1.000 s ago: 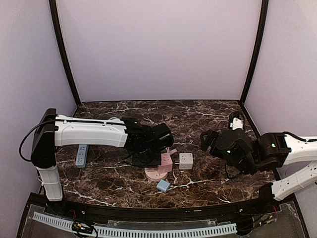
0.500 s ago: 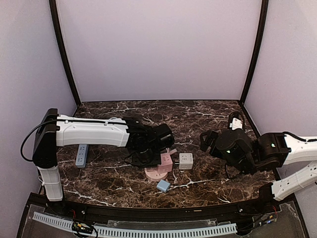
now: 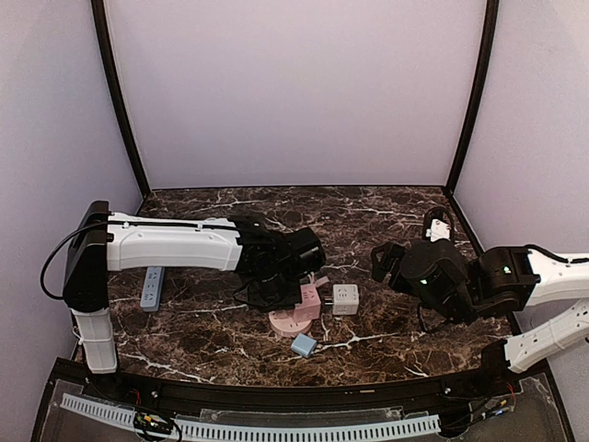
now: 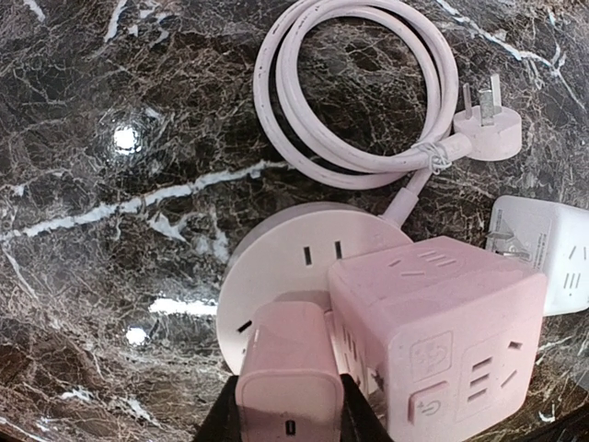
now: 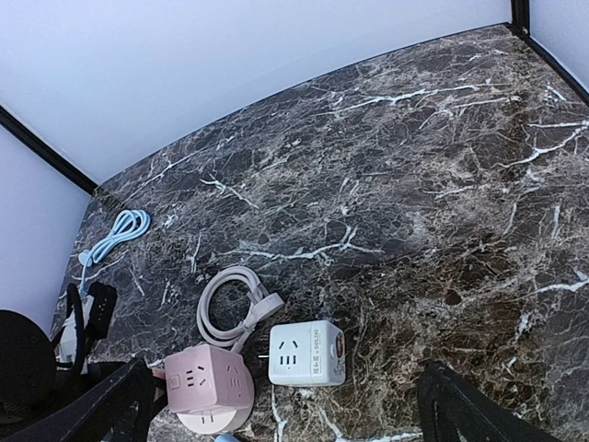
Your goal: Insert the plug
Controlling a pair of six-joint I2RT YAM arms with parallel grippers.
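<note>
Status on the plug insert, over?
Left gripper shut on pink plug at round pink socket; seating unclear. Right gripper open, clear of it. Pink cube on socket, close beside plug.

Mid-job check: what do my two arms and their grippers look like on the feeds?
Both arms have white link shells with black joints: left arm, right arm. The left gripper and right gripper are black with dark tapering fingers. A black cable loops off the left shoulder, and small green lights glow on the right arm.
</note>
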